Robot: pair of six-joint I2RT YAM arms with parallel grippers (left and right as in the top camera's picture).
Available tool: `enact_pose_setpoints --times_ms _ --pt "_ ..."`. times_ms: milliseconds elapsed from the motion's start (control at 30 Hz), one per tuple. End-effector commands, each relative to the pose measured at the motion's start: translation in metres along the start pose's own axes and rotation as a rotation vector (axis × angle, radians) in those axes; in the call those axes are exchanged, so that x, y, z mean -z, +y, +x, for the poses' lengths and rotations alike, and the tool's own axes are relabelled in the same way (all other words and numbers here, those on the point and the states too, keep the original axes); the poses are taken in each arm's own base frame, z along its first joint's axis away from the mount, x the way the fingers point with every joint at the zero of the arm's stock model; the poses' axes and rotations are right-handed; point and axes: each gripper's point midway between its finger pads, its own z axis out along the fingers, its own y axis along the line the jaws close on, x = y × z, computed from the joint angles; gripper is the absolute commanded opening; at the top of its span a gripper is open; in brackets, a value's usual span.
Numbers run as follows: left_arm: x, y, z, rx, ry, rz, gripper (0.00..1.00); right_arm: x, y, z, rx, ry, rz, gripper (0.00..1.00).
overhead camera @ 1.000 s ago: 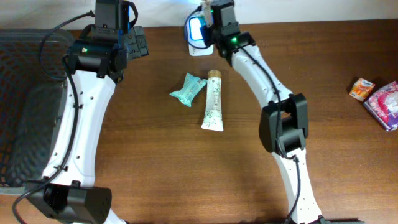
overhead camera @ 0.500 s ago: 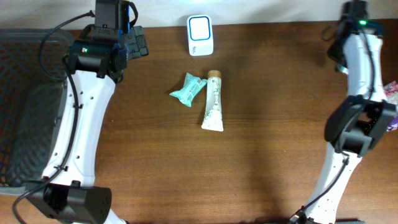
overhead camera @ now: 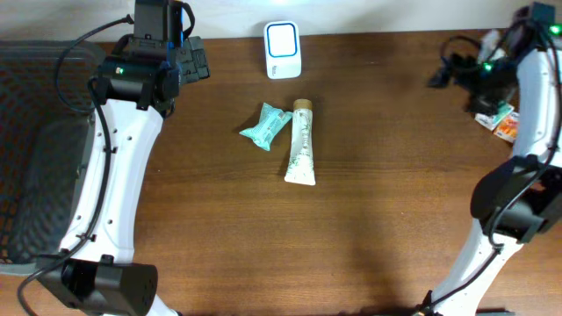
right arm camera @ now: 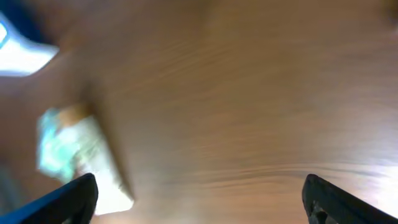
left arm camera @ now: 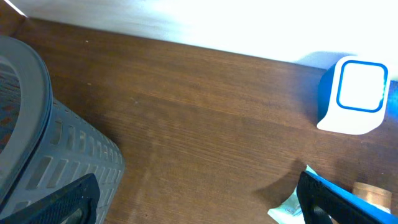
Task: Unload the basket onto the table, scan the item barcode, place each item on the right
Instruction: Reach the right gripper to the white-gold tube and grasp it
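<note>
- A grey mesh basket (overhead camera: 35, 149) fills the left edge of the overhead view. It is probably where scanned goods are dropped. No writing shows on it.
- The left gripper (left arm camera: 199, 180) hangs in the upper left of the overhead view, beside the basket. Its fingers (left arm camera: 68, 200) sit wide apart at the bottom corners of the wrist view with nothing between them, so it looks parked out of the way.
- A teal packet (overhead camera: 266, 125) lies flat at the centre of the table, just beside the tube and untouched. Its print is too small to read.
- The white scanner (overhead camera: 283, 50) with a blue-rimmed window stands at the top centre, against the table's far edge, with its window turned up toward the overhead camera. An item would likely have to be lifted and held to that window. No brand is visible.
- A pale tube (overhead camera: 301, 154) with a tan cap lies just below the scanner, cap end toward it. It carries green printing, but no word or barcode can be made out. Neither item is held, so the task's thing is probably still on the table.
- The right gripper (right arm camera: 200, 182) is in the upper right of the overhead view, well apart from the centre items. Its fingers (right arm camera: 348, 202) are spread and empty, and its wrist view is blurred.
- A small orange box (overhead camera: 507, 123) sits just beside that arm, its label unreadable.
</note>
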Motion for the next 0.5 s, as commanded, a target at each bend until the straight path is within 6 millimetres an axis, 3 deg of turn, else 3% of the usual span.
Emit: enact_pose_setpoints --times_ms 0,33,67,100,200,267,333,367,400,433,467 --pt "0.000 0.003 -0.002 -0.007 -0.007 -0.008 0.99 -0.046 0.087 0.040 0.245 0.132 -0.128 0.66" --pt "0.000 0.003 -0.002 -0.007 -0.006 -0.008 0.99 -0.062 0.106 0.051 0.313 0.151 -0.104 0.46" --pt "0.000 0.003 -0.002 -0.007 -0.006 -0.008 0.99 -0.087 0.131 0.065 0.354 0.162 -0.062 0.46" --pt "0.000 0.003 -0.002 -0.007 -0.006 -0.008 0.99 -0.102 0.144 0.072 0.361 0.152 -0.010 0.46" --pt "0.000 0.003 -0.002 -0.007 -0.007 -0.008 0.99 -0.152 0.173 0.094 0.376 0.031 0.226 0.47" --pt "0.000 0.003 -0.002 -0.007 -0.007 -0.008 0.99 -0.170 0.190 0.110 0.375 0.008 0.231 0.45" --pt "0.000 0.003 -0.002 -0.007 -0.007 -0.008 0.99 -0.191 0.193 0.124 0.351 -0.002 0.232 0.48" --pt "0.000 0.003 -0.002 -0.007 -0.007 -0.008 0.99 -0.196 0.187 0.127 0.328 0.003 0.249 0.56" --pt "0.000 0.003 -0.002 -0.007 -0.006 -0.009 0.99 -0.202 0.178 0.130 0.320 0.016 0.264 0.58" --pt "0.000 0.003 -0.002 -0.007 -0.006 -0.008 0.99 -0.208 0.172 0.133 0.317 0.029 0.274 0.58" --pt "0.000 0.003 -0.002 -0.007 -0.007 -0.008 0.99 -0.214 0.165 0.138 0.314 0.045 0.286 0.46"
